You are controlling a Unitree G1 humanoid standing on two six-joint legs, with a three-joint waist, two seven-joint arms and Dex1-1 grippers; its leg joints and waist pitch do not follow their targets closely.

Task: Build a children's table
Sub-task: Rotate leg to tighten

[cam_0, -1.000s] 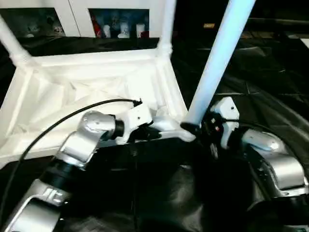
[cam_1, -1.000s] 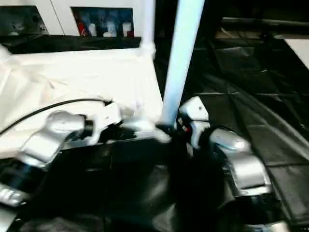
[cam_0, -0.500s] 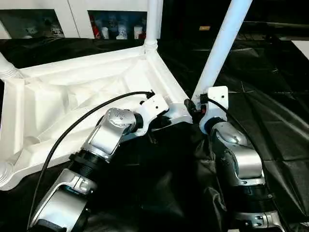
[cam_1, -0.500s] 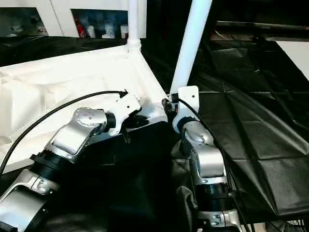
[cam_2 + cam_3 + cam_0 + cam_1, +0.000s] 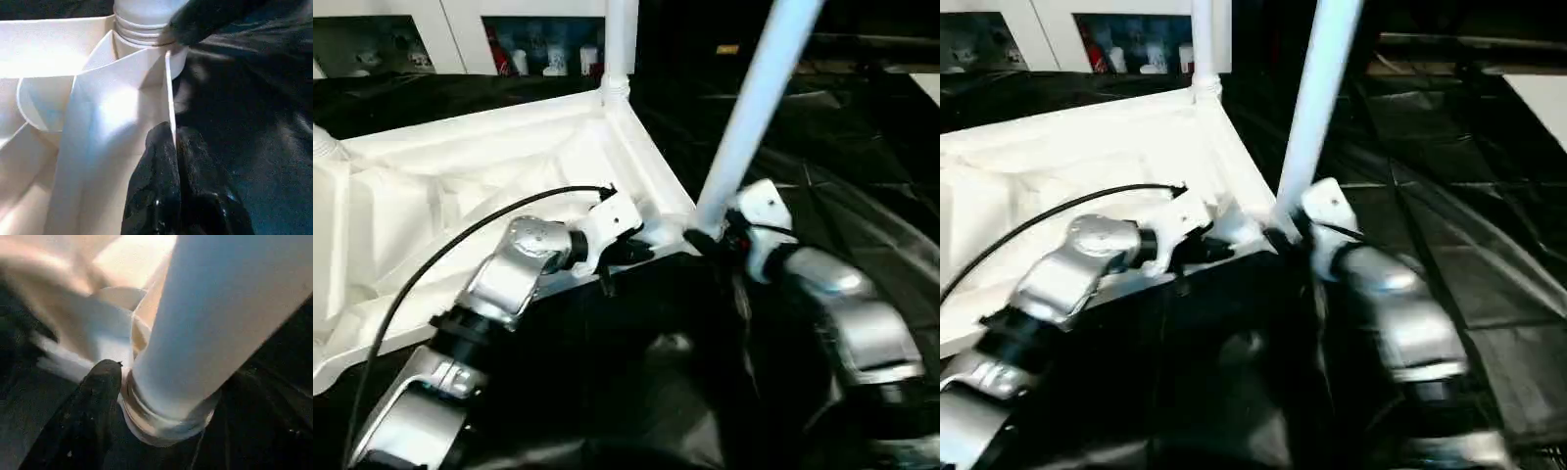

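Note:
The white tabletop (image 5: 460,186) lies upside down on black cloth, ribbed underside up. One white leg (image 5: 620,39) stands in its far corner socket, and another leg (image 5: 325,147) rises at the left corner. My left gripper (image 5: 631,250) is shut on the thin rim wall (image 5: 168,98) next to the near right corner. My right gripper (image 5: 710,240) is shut on the base of a third leg (image 5: 754,108), which leans up to the right. That leg's ringed end (image 5: 166,426) sits at the corner socket, with one black finger (image 5: 98,396) beside it; the other finger is hidden.
Black wrinkled cloth (image 5: 636,392) covers the ground around the tabletop. A white cabinet (image 5: 460,29) with small items on its shelves stands at the back. A black cable (image 5: 440,255) loops over the tabletop to my left wrist.
The head view has swung and tilted. Both grippers keep their holds at the near right corner, and the held leg stays leaning with its base at the socket.

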